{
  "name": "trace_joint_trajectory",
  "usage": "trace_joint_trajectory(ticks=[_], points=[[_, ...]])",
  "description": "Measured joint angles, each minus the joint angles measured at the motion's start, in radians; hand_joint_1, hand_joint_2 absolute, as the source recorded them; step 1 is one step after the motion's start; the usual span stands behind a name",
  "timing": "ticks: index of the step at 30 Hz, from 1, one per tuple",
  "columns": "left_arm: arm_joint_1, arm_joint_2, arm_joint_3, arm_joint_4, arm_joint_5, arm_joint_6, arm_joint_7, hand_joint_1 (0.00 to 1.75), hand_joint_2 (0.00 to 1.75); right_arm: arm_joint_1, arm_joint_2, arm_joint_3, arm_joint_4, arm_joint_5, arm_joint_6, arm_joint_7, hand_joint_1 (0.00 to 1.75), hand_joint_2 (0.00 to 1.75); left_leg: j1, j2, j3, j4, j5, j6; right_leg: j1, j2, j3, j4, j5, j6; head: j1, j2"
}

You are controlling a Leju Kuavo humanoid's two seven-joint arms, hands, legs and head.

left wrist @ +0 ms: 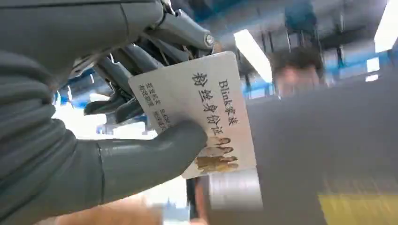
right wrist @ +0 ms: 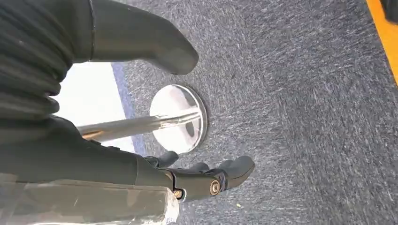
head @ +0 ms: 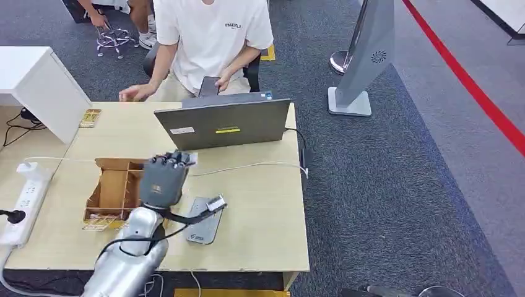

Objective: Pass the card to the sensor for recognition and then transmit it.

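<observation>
1 white card [left wrist: 197, 110] sits pinched between thumb and fingers of the left hand [head: 163, 179], raised over the table's [head: 260, 210] middle, near the grey sensor [head: 204, 226]. Right hand [right wrist: 141, 93] hangs over carpet, fingers apart, holding nothing.

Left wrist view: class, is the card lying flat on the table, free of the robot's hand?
No: the card is off the table, pinched between the thick grey thumb and the darker fingers of the left hand.
</observation>
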Motion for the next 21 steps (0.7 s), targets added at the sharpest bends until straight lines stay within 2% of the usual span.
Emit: trace_joint_trajectory(ticks=[5, 6, 9, 11, 15, 19, 20, 21], points=[[-0.300, 0.060, 0.021, 0.042, -0.007, -0.031, 0.031, 1.75, 1.75, -0.053, 0.014, 0.002, 0.038, 0.046, 0.034, -0.055, 0.00, 1.75, 0.000, 0.001, 0.000, 0.000, 0.003, -0.001, 0.000, 0.001, 0.000, 0.000, 0.003, -0.001, 0.000, 0.000], [-0.338, 0.066, 0.022, 0.052, -0.007, -0.030, 0.032, 1.75, 1.75, -0.062, 0.018, 0.002, 0.045, 0.050, 0.036, -0.060, 0.00, 1.75, 0.000, 0.001, 0.000, 0.000, 0.003, -0.001, 0.000, 0.001, 0.000, 0.000, 0.003, -0.001, 0.000, 0.000], [-0.427, 0.089, 0.013, 0.110, -0.010, -0.048, 0.103, 1.75, 1.75, -0.087, 0.029, 0.002, 0.069, 0.067, 0.046, -0.077, 0.00, 1.75, 0.000, 0.001, 0.000, 0.000, 0.004, 0.000, 0.000, 0.001, -0.001, 0.000, 0.003, -0.001, 0.000, 0.000], [-0.494, 0.103, 0.012, 0.174, -0.010, -0.063, 0.116, 1.75, 1.75, -0.109, 0.040, 0.001, 0.093, 0.079, 0.057, -0.092, 0.00, 1.75, 0.000, 0.002, 0.000, 0.000, 0.004, 0.000, 0.000, 0.002, -0.001, 0.001, 0.003, -0.001, 0.000, 0.000], [-0.575, 0.130, 0.017, 0.293, -0.010, -0.055, 0.107, 1.75, 1.75, -0.138, 0.054, 0.000, 0.135, 0.094, 0.064, -0.108, 0.00, 1.75, 0.000, 0.001, 0.000, 0.000, 0.004, 0.000, 0.000, 0.002, -0.001, 0.001, 0.003, -0.001, -0.001, 0.000], [-0.579, 0.152, 0.030, 0.371, -0.010, -0.015, 0.104, 1.75, 1.75, -0.148, 0.059, -0.001, 0.154, 0.096, 0.070, -0.119, 0.00, 1.75, 0.000, 0.001, 0.000, 0.000, 0.004, 0.000, 0.000, 0.002, -0.001, 0.001, 0.003, -0.001, 0.000, 0.000], [-0.578, 0.154, 0.033, 0.382, -0.009, -0.005, 0.104, 0.00, 1.75, -0.148, 0.059, -0.001, 0.156, 0.096, 0.071, -0.119, 0.00, 1.75, 0.000, 0.001, 0.000, 0.000, 0.004, 0.000, 0.000, 0.001, -0.001, 0.001, 0.003, -0.001, 0.000, 0.000], [-0.577, 0.158, 0.035, 0.393, -0.009, -0.003, 0.104, 0.00, 1.75, -0.148, 0.059, -0.002, 0.158, 0.096, 0.071, -0.119, 0.00, 1.75, 0.000, 0.000, 0.000, 0.000, 0.004, 0.000, 0.000, 0.001, -0.001, 0.001, 0.003, -0.001, 0.000, 0.000]])
